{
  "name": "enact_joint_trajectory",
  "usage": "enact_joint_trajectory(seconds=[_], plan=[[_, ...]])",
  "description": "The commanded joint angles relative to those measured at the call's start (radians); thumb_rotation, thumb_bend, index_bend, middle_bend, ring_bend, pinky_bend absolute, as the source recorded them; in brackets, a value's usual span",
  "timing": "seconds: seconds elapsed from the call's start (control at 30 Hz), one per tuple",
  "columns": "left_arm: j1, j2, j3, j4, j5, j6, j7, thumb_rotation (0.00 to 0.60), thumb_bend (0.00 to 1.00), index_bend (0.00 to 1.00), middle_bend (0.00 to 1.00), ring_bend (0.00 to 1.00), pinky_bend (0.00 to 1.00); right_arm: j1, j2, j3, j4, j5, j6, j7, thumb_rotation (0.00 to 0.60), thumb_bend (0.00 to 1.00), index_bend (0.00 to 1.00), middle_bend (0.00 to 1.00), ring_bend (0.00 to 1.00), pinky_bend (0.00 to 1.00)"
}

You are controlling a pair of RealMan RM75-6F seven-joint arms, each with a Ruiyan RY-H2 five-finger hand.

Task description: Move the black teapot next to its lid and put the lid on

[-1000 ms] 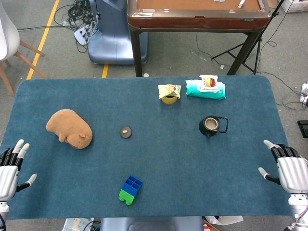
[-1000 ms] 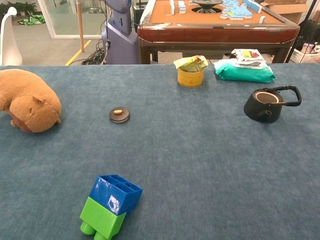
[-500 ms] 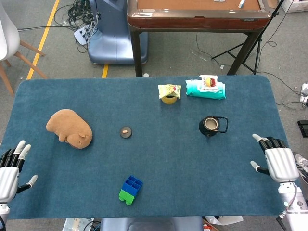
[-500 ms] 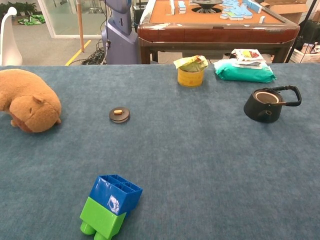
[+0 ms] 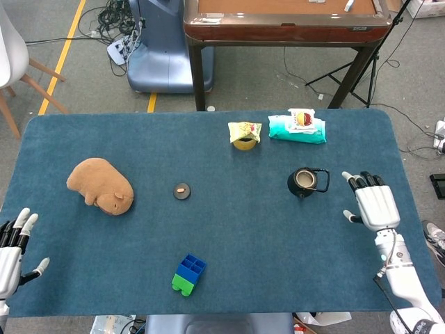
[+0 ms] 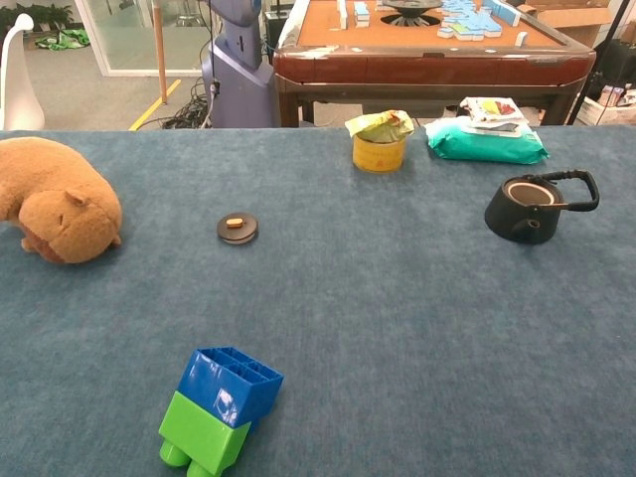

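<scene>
Nearest the robot, a toy block (image 5: pixel 188 274), blue on top of green, lies tipped on its side on the blue table (image 5: pixel 243 243) close to the front edge. At the front left corner the left hand (image 5: pixel 10 250) hangs with its fingers spread and nothing in them; only the head view catches it. On the other side the right hand (image 5: pixel 372 202) sits over the cloth with its fingers apart and pointing away from the robot, holding nothing, just beside the teapot but not touching it.

Further in, a brown plush animal (image 5: pixel 100 186) rests on the left part of the table. The small round lid (image 5: pixel 181 191), dark with a tan knob, lies flat toward the middle, right of the plush. The black teapot (image 5: pixel 306 181) stands upright well apart from it on the right half, its mouth open and uncovered, its handle (image 6: pixel 576 189) raised on the side toward the right hand.

Beyond these, near the far edge, a yellow cup (image 5: pixel 244 135) with a crumpled wrapper on it stands next to a teal pack of wipes (image 5: pixel 297 129) that has a small packet lying on top. Behind the table is a brown wooden table (image 6: pixel 427 50) with game tiles on it.
</scene>
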Motion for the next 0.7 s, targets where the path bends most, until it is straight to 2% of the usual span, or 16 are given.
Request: enact_joint_trajectory(seconds=[0.03,0.2,0.7], plan=[[0.004,-0.001,0.001,0.004,-0.004,0.002,-0.004,0.600,0.21,0.00,0.01,0.05,0.03,0.035,-0.047,0.014,0.069,0.026,-0.031,-0.033,0.600,0.03,0.21,0.32,0.15,0.24],[0.006,0.001,0.000,0.007,-0.007,-0.002,-0.007,0.600,0.21,0.00,0.01,0.05,0.03,0.079,-0.103,0.021,0.188,0.061,-0.079,-0.048,0.600,0.03,0.24,0.32,0.14,0.24],[-0.002,0.012,-0.011,-0.007,-0.010,-0.015,0.004,0.600,0.21,0.00,0.01,0.06,0.03,0.196,-0.281,0.028,0.498,0.086,-0.170,-0.015,0.600,0.04,0.24,0.28,0.14,0.24]])
